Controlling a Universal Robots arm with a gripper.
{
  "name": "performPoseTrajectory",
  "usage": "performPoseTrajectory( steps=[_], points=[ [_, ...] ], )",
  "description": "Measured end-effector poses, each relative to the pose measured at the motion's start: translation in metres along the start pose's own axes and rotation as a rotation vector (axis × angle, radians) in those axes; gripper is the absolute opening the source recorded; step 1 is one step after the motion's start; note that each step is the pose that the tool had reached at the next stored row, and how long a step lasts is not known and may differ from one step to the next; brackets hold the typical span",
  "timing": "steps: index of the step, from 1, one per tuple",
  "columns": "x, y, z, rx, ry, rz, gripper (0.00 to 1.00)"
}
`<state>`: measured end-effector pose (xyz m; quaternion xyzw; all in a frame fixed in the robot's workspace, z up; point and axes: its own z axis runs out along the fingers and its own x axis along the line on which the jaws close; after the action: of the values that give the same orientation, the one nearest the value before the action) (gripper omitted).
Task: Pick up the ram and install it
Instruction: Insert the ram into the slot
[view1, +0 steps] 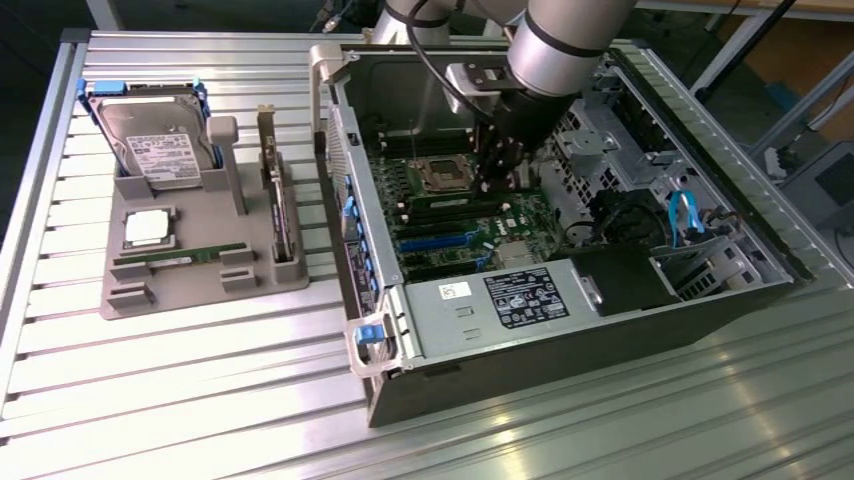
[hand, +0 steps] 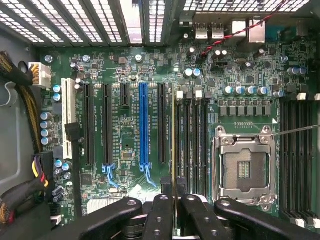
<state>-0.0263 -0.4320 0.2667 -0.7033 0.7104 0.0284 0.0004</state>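
Note:
In the wrist view my gripper is shut on the ram. The ram is seen edge-on as a thin line running out from between the two black fingers. It hangs over the green motherboard, right beside the bank of dark memory slots with white latches, next to the open processor socket. In the exterior view the gripper reaches down into the open computer case over the board. I cannot make out the ram itself there.
A grey tray at the exterior view's left holds a hard drive, a silver processor chip, a green stick lying flat and an upright expansion card. Case walls, the power supply and cables surround the board.

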Motion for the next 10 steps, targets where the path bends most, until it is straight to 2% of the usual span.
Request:
performPoseTrajectory(
  steps=[4, 6, 10],
  points=[
    [0.0, -0.0104, 0.0, -0.0001, 0.0002, 0.0, 0.13],
    [0.0, -0.0106, 0.0, 0.0, 0.0001, 0.0, 0.13],
    [0.0, -0.0111, 0.0119, 0.0001, 0.0, 0.0, 0.13]
  ],
)
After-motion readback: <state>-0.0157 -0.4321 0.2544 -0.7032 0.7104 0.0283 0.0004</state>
